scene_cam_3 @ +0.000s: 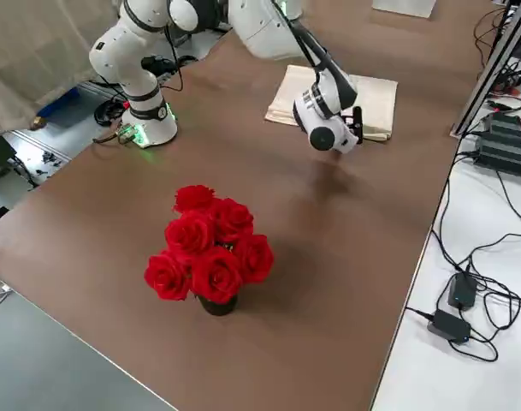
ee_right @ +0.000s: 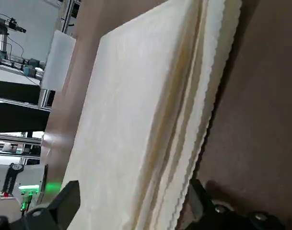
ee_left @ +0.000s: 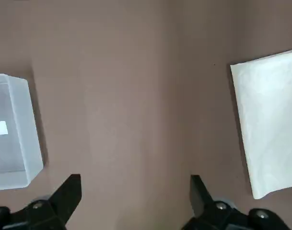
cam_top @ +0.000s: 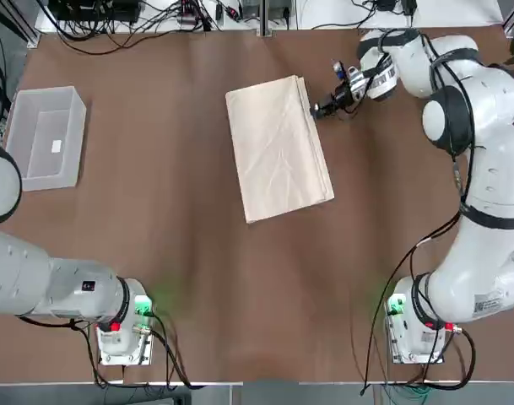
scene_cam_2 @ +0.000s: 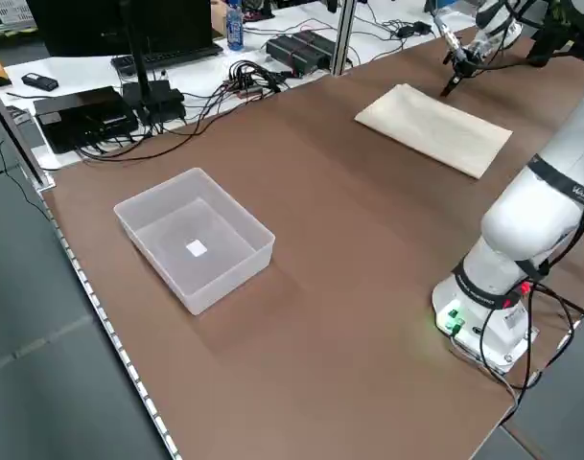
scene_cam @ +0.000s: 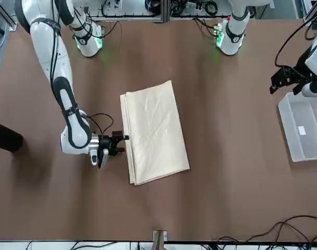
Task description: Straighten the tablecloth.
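The tablecloth (cam_top: 279, 148) lies folded in a neat stack in the middle of the brown tabletop (cam_top: 181, 278), a bit toward the far side. The right gripper (cam_top: 320, 108) sits low, just beside the layered edge near a far corner. Its jaws are wide open and hold nothing.

To do this step well, I think it should slide in at the edge and pinch only the top layer, not the whole stack. Then it should lift slowly, so the cloth opens out and does not bunch up.

The left gripper (ee_left: 136, 191) hangs high over the left side, near the bin (cam_top: 44, 137). Its jaws are open and empty too.

Count: one tablecloth, one clear plastic bin, one bunch of red roses (scene_cam_3: 210, 248), two grippers.
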You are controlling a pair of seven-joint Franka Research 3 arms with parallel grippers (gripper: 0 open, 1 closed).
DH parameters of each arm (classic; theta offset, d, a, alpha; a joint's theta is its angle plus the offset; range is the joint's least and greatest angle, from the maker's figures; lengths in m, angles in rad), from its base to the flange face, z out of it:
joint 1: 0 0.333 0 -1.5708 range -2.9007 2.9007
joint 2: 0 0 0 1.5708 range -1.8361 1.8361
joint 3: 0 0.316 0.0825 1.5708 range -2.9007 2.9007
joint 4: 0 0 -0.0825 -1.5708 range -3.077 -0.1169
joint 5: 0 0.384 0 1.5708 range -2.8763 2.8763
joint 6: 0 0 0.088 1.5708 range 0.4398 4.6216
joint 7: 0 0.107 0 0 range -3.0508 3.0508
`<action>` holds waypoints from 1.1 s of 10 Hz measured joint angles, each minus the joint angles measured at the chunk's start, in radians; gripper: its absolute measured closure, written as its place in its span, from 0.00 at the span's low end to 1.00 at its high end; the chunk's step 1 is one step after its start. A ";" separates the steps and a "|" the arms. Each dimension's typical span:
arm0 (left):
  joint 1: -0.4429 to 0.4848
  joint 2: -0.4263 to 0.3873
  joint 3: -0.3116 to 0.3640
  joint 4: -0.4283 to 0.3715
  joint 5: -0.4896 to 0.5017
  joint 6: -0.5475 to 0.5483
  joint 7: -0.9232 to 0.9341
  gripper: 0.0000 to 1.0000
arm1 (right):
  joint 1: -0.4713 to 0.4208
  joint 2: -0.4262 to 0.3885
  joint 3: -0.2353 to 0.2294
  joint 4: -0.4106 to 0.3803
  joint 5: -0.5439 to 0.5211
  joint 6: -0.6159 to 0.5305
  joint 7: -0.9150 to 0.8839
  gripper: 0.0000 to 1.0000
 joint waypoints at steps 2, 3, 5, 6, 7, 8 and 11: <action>0.000 0.000 0.000 0.000 0.000 0.000 0.000 0.00 | 0.001 0.001 0.000 0.000 0.014 0.000 -0.002 0.00; 0.000 0.000 0.000 0.000 0.000 0.000 0.000 0.00 | 0.002 0.000 0.001 0.000 0.017 0.001 -0.002 0.00; 0.000 0.000 0.000 0.000 0.000 0.000 0.000 0.00 | 0.005 0.000 0.002 0.000 0.018 0.005 -0.002 0.00; 0.000 0.000 0.000 0.000 0.000 0.000 0.000 0.00 | 0.009 0.000 0.002 0.000 0.019 0.017 -0.002 0.00; 0.000 0.000 0.000 0.000 0.000 0.000 0.000 0.00 | 0.015 -0.002 0.003 0.000 0.019 0.033 -0.002 0.00; 0.000 0.000 0.001 0.000 0.000 0.000 0.000 0.00 | 0.026 -0.005 0.003 0.000 0.019 0.055 -0.002 0.00; 0.001 0.001 0.002 0.000 0.000 0.000 0.000 0.00 | 0.067 -0.013 0.004 -0.001 0.019 0.130 -0.002 0.00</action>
